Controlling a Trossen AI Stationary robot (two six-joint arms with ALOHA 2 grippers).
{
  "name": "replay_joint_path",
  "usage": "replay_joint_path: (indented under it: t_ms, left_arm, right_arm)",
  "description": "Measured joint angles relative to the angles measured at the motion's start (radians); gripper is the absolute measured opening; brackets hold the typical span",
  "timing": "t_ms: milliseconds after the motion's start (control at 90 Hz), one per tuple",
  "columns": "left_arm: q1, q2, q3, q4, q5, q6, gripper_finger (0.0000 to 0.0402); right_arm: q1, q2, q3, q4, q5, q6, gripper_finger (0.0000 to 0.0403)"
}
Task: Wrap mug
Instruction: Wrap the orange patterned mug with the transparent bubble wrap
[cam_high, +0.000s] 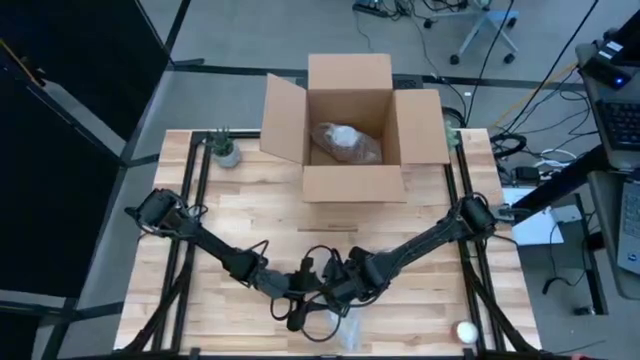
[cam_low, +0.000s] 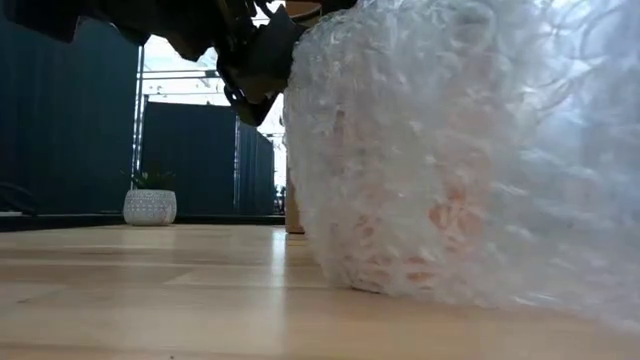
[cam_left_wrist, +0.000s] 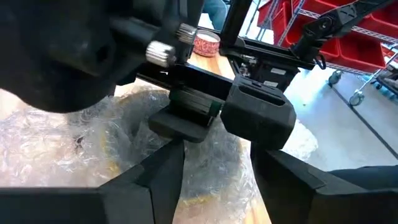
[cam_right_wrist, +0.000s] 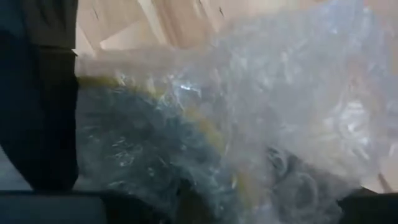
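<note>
Bubble wrap: bundled round the mug, standing on the wooden table at the near edge, at 6 o'clock in the high view; a warm orange tint shows through the plastic in the low view.
Left gripper: at 6 o'clock on the table, down on the wrapped mug; in the left wrist view its two dark fingers stand spread over the plastic.
Right gripper: just beside the left one, touching the same bundle; whether its fingers are apart or together I cannot tell, since plastic fills the right wrist view.
Arms: both reach inward from the table's sides, from 9 and 3 o'clock, meeting at the near edge.
Cardboard box: at 12 o'clock, flaps open, with a wrapped item lying inside.
Small plant pot: at 10 o'clock, well apart from the grippers.
Roll of tape: at 5 o'clock, near the table's corner.
</note>
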Motion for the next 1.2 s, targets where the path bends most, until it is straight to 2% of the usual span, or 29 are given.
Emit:
replay_joint_path:
  t_ms: [222, 344, 844, 1200]
  left_arm:
    - [-0.002, -0.078, -0.002, -0.117, 0.033, -0.002, 0.0178]
    - [-0.004, -0.089, -0.002, -0.126, 0.035, 0.026, 0.0178]
    - [0.019, -0.144, -0.001, -0.258, 0.026, 0.041, 0.0178]
    - [0.015, -0.144, 0.0, -0.256, 0.023, 0.044, 0.0178]
  right_arm:
    - [0.001, -0.004, 0.0, 0.053, 0.079, -0.032, 0.0187]
    - [0.002, -0.003, -0.002, 0.079, 0.11, -0.051, 0.0187]
    - [0.005, -0.001, -0.002, 0.104, 0.11, -0.1, 0.0187]
    - [0.006, -0.001, -0.002, 0.114, 0.11, -0.106, 0.0187]
